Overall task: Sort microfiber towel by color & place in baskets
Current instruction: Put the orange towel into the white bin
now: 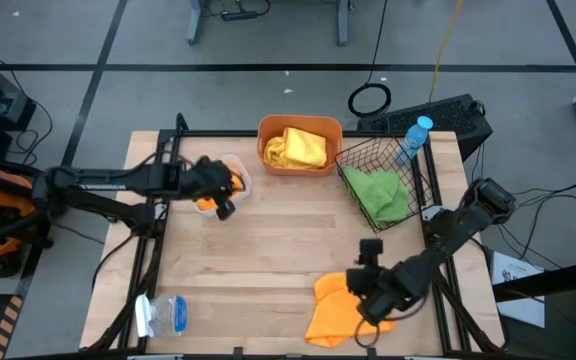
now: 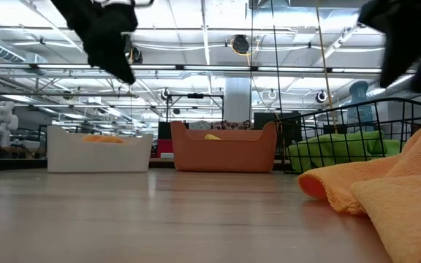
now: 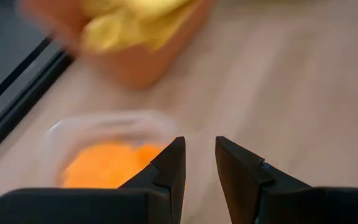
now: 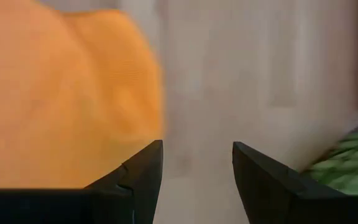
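Pale wooden surface (image 1: 268, 250) on grey floor. Loose orange microfiber towel (image 1: 333, 310) lies crumpled, its long axis pointing toward the black wire-mesh basket (image 1: 423, 195). Right end effector (image 1: 368, 295) hovers released over it; left end effector (image 1: 223, 195), parted, empty, hangs over the shallow white plastic tray (image 2: 97, 155).

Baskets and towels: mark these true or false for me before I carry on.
1. The orange tub holds a yellow towel. True.
2. The wire basket is empty. False: a green towel lies in it.
3. An orange towel lies loose on the table. True.
4. The right gripper is shut on that towel. False: its fingers are open.
5. The left gripper is near the white tray. True.
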Tool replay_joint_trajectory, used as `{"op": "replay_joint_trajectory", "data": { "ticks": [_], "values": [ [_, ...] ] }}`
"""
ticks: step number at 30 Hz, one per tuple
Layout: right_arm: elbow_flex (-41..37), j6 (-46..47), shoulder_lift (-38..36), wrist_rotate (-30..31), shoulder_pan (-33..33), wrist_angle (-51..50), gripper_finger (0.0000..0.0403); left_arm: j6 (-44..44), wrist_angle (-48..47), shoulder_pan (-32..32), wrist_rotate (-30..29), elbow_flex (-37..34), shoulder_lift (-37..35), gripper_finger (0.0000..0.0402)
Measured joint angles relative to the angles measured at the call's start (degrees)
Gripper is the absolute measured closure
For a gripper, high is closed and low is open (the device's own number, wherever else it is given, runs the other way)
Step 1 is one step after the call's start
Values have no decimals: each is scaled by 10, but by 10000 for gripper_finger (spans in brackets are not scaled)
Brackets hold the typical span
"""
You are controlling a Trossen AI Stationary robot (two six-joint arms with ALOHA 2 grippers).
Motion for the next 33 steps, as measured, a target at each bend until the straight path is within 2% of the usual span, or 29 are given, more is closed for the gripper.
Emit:
{"op": "replay_joint_trajectory", "data": {
  "ticks": [4,8,14,18,24,29,33],
  "values": [
    [0,110,-21,-30,38,18,211,5,94,-86,-7,-8,15,307],
    [-3,190,-23,-42,71,26,172,17,173,-159,-45,-9,45,307],
    [-52,217,-22,18,103,83,85,35,255,-232,-75,-9,105,307],
    [-107,210,-22,59,107,174,50,33,282,-259,-79,-9,147,307],
    [-217,235,-22,70,107,291,49,4,306,-288,-104,-9,198,307],
    [-301,239,-22,67,107,450,50,5,324,-298,-107,-9,222,307],
    [-339,220,-22,70,107,551,64,5,358,-298,-107,-9,230,307]
  ]
}}
